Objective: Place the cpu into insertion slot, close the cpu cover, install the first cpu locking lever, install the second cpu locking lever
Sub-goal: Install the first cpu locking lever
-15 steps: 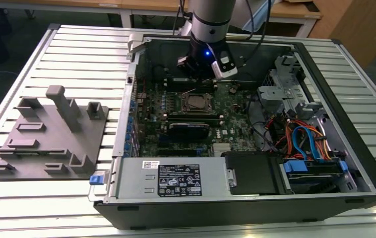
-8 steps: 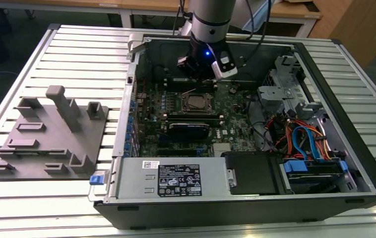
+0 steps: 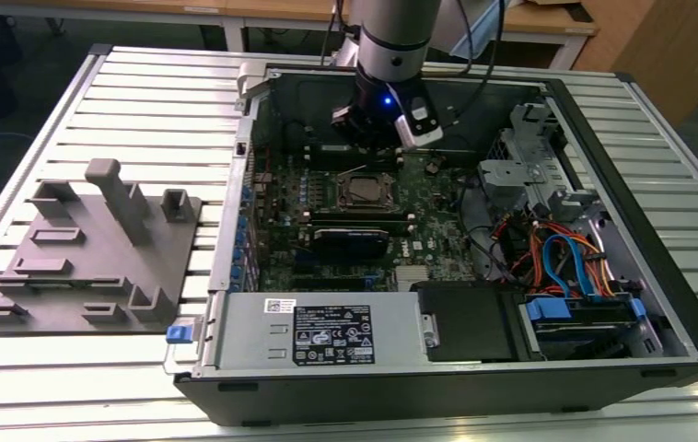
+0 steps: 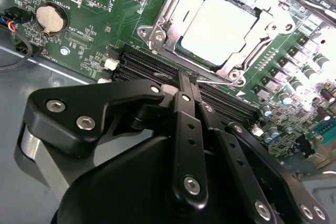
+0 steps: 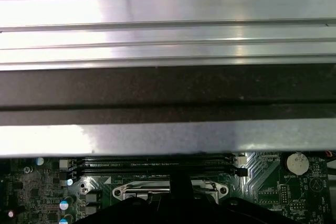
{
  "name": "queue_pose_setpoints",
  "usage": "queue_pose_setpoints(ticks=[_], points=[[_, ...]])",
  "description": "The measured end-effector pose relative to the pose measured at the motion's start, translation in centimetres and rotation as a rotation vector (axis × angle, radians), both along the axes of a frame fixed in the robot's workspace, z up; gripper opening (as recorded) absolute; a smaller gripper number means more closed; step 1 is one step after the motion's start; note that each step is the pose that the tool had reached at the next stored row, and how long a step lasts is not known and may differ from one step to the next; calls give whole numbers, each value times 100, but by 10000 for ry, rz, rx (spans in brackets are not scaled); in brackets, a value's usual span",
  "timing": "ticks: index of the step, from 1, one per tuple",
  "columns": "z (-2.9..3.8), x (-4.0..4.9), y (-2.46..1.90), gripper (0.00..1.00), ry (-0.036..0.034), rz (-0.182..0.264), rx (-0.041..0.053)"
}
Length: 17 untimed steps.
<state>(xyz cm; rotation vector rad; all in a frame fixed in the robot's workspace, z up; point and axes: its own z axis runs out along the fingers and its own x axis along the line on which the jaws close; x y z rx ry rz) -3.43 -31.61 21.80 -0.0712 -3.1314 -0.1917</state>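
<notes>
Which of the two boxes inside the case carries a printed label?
The grey power supply, toward the exterior view's left; the black box beside it shows none.

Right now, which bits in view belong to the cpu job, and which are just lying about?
Job:
- cpu
- cover, down over the cpu's edges
- hand, at the cover's edge

Lying about:
- coin cell
- memory slots
- power supply
- grey fixture, outside the case
- blue cables
</notes>
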Motion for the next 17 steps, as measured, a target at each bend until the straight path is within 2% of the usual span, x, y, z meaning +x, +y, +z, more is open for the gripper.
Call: queue_pose_setpoints(ticks=[17], points=[[-41,23,0,11,-1,0,3]])
